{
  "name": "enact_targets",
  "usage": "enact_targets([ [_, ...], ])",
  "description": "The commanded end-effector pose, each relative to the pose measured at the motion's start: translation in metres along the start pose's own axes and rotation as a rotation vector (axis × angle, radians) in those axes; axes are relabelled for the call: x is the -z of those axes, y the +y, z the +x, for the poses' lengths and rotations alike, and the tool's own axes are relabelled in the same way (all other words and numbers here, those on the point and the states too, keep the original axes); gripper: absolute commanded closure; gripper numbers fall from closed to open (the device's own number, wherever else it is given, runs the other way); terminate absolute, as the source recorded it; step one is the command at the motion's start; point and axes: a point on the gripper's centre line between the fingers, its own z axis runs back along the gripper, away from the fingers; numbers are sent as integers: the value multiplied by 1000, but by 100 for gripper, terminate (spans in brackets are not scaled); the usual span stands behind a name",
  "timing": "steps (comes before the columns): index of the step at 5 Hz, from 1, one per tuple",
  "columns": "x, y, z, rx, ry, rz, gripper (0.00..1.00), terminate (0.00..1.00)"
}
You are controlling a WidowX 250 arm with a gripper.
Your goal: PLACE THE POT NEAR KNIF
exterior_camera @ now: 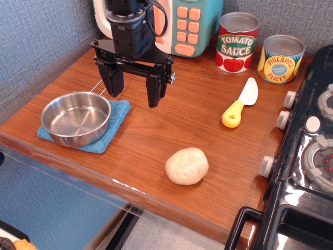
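The pot (76, 118) is a shallow shiny steel pan sitting on a blue cloth (117, 113) at the left of the wooden counter; its thin wire handle points back toward the arm. The knife (240, 102), with a yellow handle and white blade, lies at the right of the counter near the stove. My gripper (134, 92) hangs open and empty above the counter, just behind and to the right of the pot, its two black fingers (154, 91) wide apart.
A tomato sauce can (237, 42) and a pineapple slices can (280, 59) stand at the back right. A pale potato-like lump (187, 165) lies near the front edge. A toy stove (307, 151) borders the right. A toy microwave (184, 23) stands behind the arm.
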Motion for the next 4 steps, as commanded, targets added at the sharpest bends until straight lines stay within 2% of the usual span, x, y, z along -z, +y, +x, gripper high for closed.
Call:
enact_targets([
  [1, 0, 0, 0, 0, 0, 0, 0, 0],
  [2, 4, 19, -3, -5, -53, 23, 0, 0],
  [3, 18, 43, -6, -39, -87, 96, 0, 0],
  [4, 38, 54, -7, -60, -69, 122, 0, 0],
])
